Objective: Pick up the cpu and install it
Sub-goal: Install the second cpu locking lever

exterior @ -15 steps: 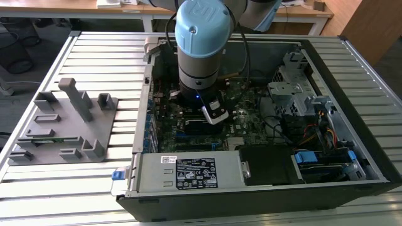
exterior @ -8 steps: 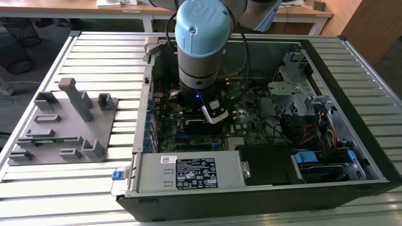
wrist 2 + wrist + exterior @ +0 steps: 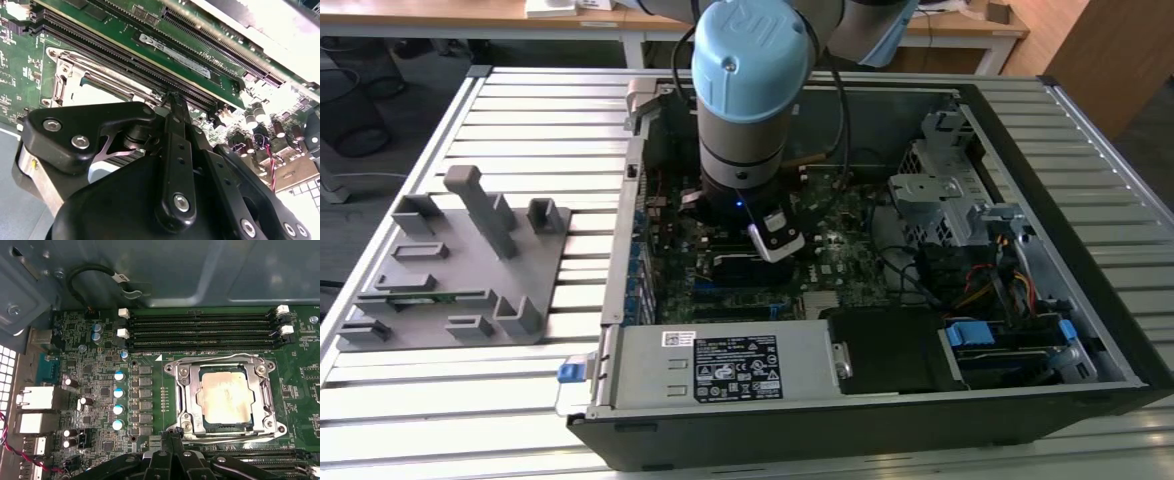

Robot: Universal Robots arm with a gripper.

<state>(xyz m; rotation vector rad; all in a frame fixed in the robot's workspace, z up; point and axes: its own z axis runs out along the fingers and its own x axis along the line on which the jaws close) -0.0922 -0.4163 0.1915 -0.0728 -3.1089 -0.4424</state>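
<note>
1 cpu (image 3: 226,399) in socket (image 3: 182,390)

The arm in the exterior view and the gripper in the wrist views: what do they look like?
The arm is a silver-grey tube with a rounded light-blue joint cap; a black cable runs beside it, and a small blue light glows on its black wrist section. The gripper is matt black, built of flat linkage bars joined by silver screws and pivots, tapering to narrow jaws. A white block sits at the wrist.
</note>
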